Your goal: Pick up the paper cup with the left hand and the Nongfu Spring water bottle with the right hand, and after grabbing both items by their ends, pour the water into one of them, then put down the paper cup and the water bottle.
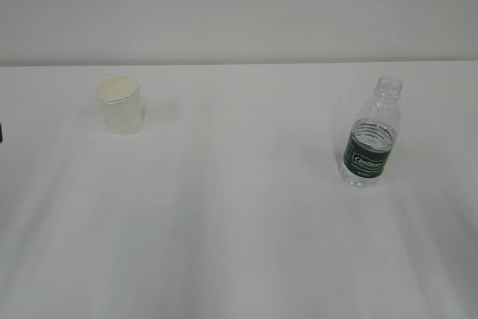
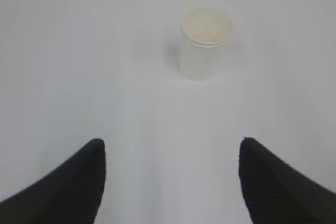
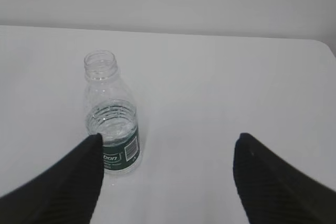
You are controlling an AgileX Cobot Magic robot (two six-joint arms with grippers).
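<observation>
- Paper cup [image 1: 120, 106] stands upright on the white surface [image 1: 239, 244], far left.
- Water bottle [image 1: 370, 134] stands uncapped, well apart on the right.
- Left pincer [image 2: 170, 182] released, cup ahead.
- Right pincer [image 3: 168, 182] released, bottle by its left finger.

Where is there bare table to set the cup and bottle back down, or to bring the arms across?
The widest free patch is the bare white table between the paper cup at left and the water bottle at right, running to the near edge. Strips behind both, toward the wall, are also bare. Nothing is crowded; both grippers are open, short of their targets.
</observation>
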